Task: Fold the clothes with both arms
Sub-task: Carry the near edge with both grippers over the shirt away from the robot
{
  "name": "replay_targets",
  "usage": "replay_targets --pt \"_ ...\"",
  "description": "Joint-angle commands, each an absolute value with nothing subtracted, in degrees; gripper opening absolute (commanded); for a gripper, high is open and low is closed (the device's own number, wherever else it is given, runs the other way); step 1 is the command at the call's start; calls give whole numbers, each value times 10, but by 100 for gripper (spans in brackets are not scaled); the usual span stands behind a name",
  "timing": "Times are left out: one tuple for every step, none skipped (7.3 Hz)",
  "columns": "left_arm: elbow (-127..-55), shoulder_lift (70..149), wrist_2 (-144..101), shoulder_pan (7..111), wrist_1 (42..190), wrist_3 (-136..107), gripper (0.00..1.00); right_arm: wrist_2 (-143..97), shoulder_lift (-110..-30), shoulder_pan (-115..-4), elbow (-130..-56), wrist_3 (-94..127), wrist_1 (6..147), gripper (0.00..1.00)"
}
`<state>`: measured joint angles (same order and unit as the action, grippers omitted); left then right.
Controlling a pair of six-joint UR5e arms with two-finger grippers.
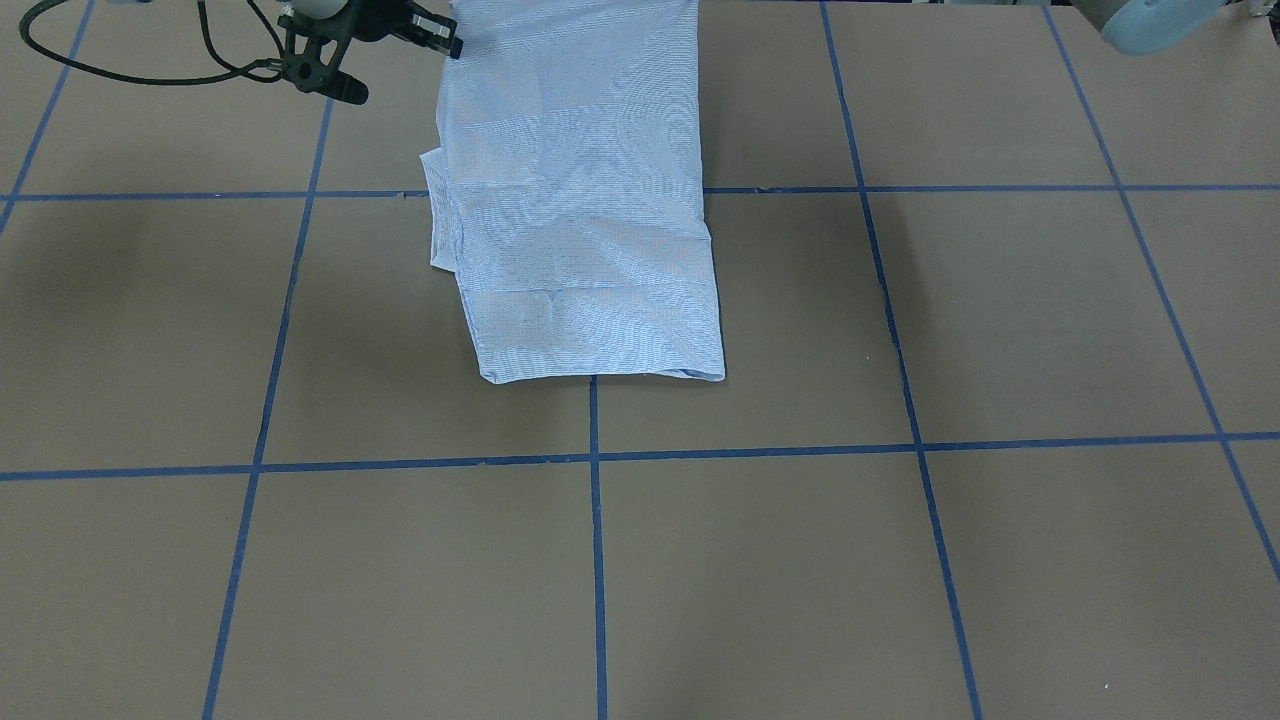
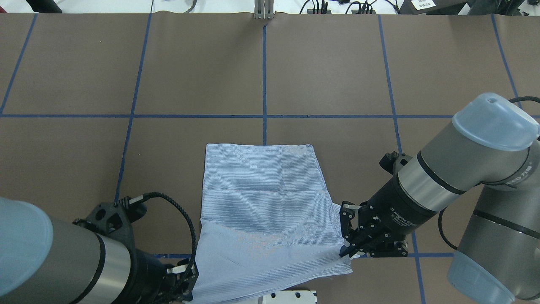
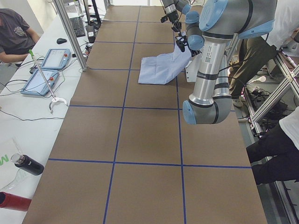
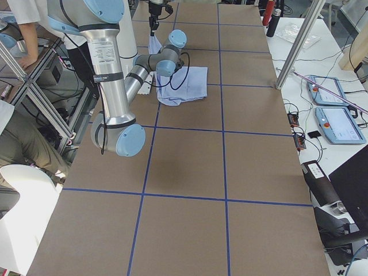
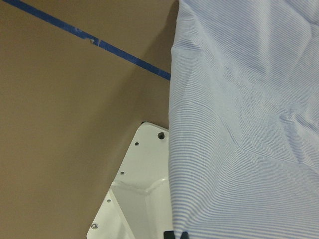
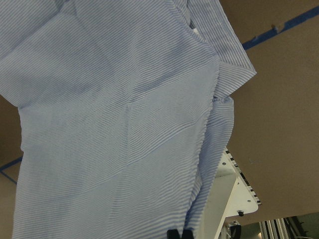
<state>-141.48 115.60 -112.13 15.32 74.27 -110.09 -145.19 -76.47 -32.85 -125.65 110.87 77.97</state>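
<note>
overhead: shirt [image 2: 261, 202] is mid-table [image 2: 337, 76], folded into a narrow panel with its far end flat on the brown top; left gripper [image 2: 187, 274] is clamped on the near-left corner and right gripper [image 2: 349, 250] on the near-right corner, both close to the white base plate [image 2: 287, 297]
front-facing: shirt [image 1: 580, 200] runs from the centre out past the top edge, lying across a blue tape line [image 1: 900, 188]; right gripper is at top left, right against the cloth's edge; only a light-blue cap of the left arm [image 1: 1150, 25] shows, top right
exterior left: robot-side end of the shirt [image 3: 161, 70] is lifted off the table and the other end lies flat; can't judge the jaws from here
exterior right: right arm [image 4: 109, 75] is big in front; a shirt corner hangs from the far gripper
left wrist: fingertips [image 5: 170, 234] are pinched shut on striped cloth, with the base plate underneath
right wrist: fingertips [image 6: 173, 233] are pinched shut on the cloth too, and the shirt [image 6: 114, 124] fills most of the view
</note>
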Motion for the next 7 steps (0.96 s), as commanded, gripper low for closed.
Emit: replay_targets --pt "-1349 1185 -1149 237 743 -1020 0 -1448 -735 -350 -1207 1105 780 0" --pt "-1304 1185 -1149 249 761 -1006 0 -1439 -701 -356 -1166 1105 780 0" --pt "-1252 1184 -1148 250 801 -1007 0 -1415 -684 -356 -1140 1105 780 0" --pt "-1232 1184 -1147 258 822 -1007 0 -1392 -681 -359 -1123 1103 780 0" --pt "-1226 1185 -1148 278 827 -1003 0 -1371 -681 -364 -1102 1101 780 0" --pt "-1200 1185 -1148 295 849 -995 0 -1350 -666 -367 -1072 1101 780 0" --pt "-1157 1185 -1148 314 893 -995 0 -1339 -654 -367 -1044 1100 780 0"
